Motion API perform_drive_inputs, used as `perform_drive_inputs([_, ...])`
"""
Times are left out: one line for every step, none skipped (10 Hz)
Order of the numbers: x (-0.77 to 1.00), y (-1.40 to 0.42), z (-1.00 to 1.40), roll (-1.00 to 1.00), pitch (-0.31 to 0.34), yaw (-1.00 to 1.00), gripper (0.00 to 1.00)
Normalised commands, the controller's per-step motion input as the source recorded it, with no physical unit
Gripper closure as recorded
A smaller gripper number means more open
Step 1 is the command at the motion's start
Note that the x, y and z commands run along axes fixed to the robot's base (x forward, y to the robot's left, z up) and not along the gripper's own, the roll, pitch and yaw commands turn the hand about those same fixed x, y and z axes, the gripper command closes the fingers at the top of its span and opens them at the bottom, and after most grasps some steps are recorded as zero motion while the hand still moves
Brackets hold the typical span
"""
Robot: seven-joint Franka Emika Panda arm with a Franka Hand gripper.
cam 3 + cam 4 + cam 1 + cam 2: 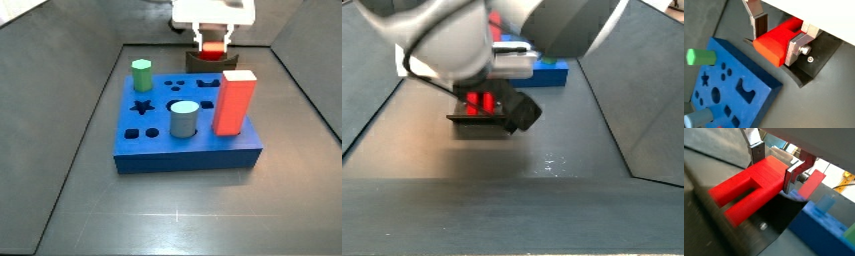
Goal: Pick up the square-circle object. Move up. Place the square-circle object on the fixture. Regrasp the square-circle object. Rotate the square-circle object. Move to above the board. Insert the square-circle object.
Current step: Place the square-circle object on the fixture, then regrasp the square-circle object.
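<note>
I see the red peg (777, 42) clamped between the fingers (799, 47), a silver plate pressed flat on each side of it. In a wrist view its forked end (741, 195) pokes out past the plates, two prongs with a slot between them. The gripper (213, 38) sits at the far end of the surface, behind the board (187, 130), and the peg shows red just below it, right over the fixture (207, 58). I cannot tell whether peg and fixture touch; in a side view the peg (480, 102) lies low against the dark fixture (482, 125), with the arm covering most of it.

In a wrist view the fixture's dark base (814, 62) runs right under the peg, and the board's blue corner (767, 80) lies near its edge with a narrow strip of grey surface between. So the room on that side is tight.

On the board, the green peg (140, 74) stands at the far left corner, the grey cylinder (183, 119) near the middle, and the tall red-orange block (237, 101) toward the right edge. The block is the tallest thing nearest the gripper. The star hole (142, 107) and the round ones are open. The surface (174, 215) in front of the board is bare, and sloped walls bound it left and right.
</note>
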Motion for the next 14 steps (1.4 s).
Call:
perform_drive_inputs([0.11, 0.08, -0.49, -0.16, -0.032, -0.13, 1.00])
perform_drive_inputs([0.08, 0.13, -0.38, -0.11, -0.050, -0.10, 1.00])
perform_drive_inputs([0.08, 0.13, -0.37, -0.10, -0.054, -0.09, 1.00])
perform_drive_inputs([0.08, 0.13, -0.37, -0.10, -0.054, -0.09, 1.00])
perform_drive_inputs([0.07, 0.14, -0.38, -0.10, -0.056, -0.09, 1.00])
perform_drive_inputs([0.00, 0.00, 0.00, 0.00, 0.000, 0.00, 0.00])
perform_drive_inputs([0.00, 0.00, 1.00, 0.00, -0.014, -0.02, 0.00])
perform_drive_inputs([-0.01, 0.00, 1.00, 0.00, -0.010, -0.01, 0.00])
perform_drive_inputs([-0.02, 0.01, 1.00, 0.01, -0.005, 0.00, 0.00])
perform_drive_inputs([-0.03, 0.01, 1.00, 0.02, 0.008, 0.01, 0.00])
perform_drive_inputs([-0.04, 0.01, 1.00, 0.03, 0.024, 0.02, 0.00])
perform_drive_inputs([-0.04, 0.01, 0.91, 0.03, 0.039, 0.01, 0.00])
perform_drive_inputs([-0.04, 0.01, 0.79, 0.03, 0.047, 0.01, 0.00])
perform_drive_inputs([-0.04, 0.01, 0.55, 0.03, 0.049, 0.00, 0.00])
